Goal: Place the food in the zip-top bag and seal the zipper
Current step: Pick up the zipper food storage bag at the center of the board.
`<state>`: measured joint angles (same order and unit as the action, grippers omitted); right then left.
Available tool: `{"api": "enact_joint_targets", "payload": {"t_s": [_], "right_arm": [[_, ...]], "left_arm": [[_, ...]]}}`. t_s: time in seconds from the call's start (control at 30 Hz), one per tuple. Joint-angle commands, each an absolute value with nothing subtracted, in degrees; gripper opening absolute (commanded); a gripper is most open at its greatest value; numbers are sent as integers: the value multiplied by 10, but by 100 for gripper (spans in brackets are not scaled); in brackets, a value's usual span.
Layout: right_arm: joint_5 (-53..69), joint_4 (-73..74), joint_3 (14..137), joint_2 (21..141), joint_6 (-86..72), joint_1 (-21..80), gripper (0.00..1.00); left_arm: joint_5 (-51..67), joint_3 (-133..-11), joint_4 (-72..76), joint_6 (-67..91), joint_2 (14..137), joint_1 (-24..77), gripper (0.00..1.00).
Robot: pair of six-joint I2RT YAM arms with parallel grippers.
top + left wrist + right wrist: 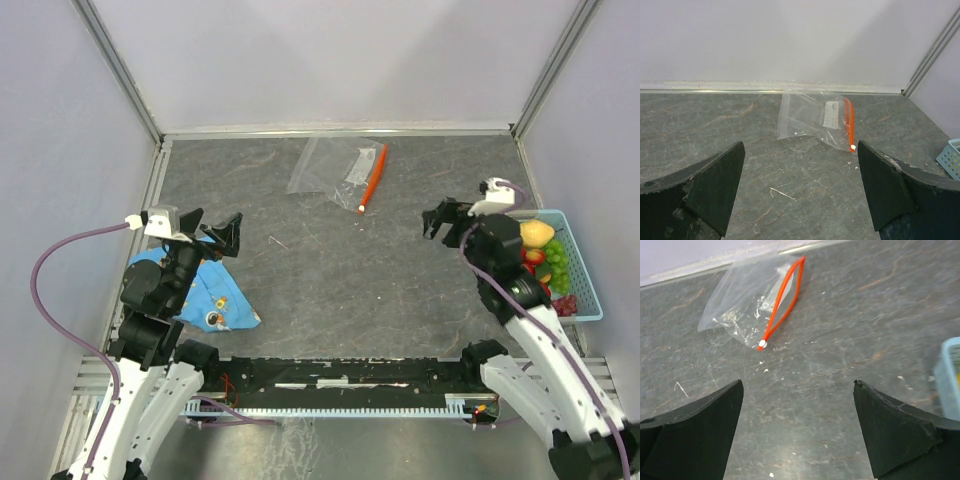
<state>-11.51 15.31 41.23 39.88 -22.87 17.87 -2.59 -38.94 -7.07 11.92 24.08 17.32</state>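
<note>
The clear zip-top bag [330, 168] lies flat at the back middle of the table, its white label patch up. Its orange-red zipper [374, 176] runs along its right side, with a small white slider tab [361, 209] at the near end. The bag also shows in the left wrist view [810, 120] and the right wrist view [745, 302]. The toy fruits [545, 262] sit in the light-blue basket [590, 282] at the right: a yellow piece, red pieces, green and purple grapes. My left gripper [212, 229] is open and empty at the left. My right gripper [447, 217] is open and empty, left of the basket.
A blue patterned cloth [212, 296] lies under my left arm at the near left. Metal rails and pale walls bound the table at the back and sides. The basket's corner shows in the left wrist view [951, 158] and the right wrist view [948, 380].
</note>
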Motion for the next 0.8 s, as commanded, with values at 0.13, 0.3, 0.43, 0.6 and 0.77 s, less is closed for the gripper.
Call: {"api": "enact_joint_targets", "payload": {"t_s": [0.13,0.3,0.43,0.6,0.77], "right_arm": [[-2,-104,415,641,-347,177,99],[-2,-207,437,756,-380,176,100],[0,-253,475,847,-384,177,93],[11,-312,526,955,-392,177,80],[14,-348,583,1050,-400,177,68]], "left_arm": [[-10,-387,-40,109,238,171,99],[-9,-386,-39,108,243,171,100],[-6,-386,-39,109,249,171,99],[-6,-386,-40,109,252,171,99],[-11,-385,-39,108,254,171,100]]}}
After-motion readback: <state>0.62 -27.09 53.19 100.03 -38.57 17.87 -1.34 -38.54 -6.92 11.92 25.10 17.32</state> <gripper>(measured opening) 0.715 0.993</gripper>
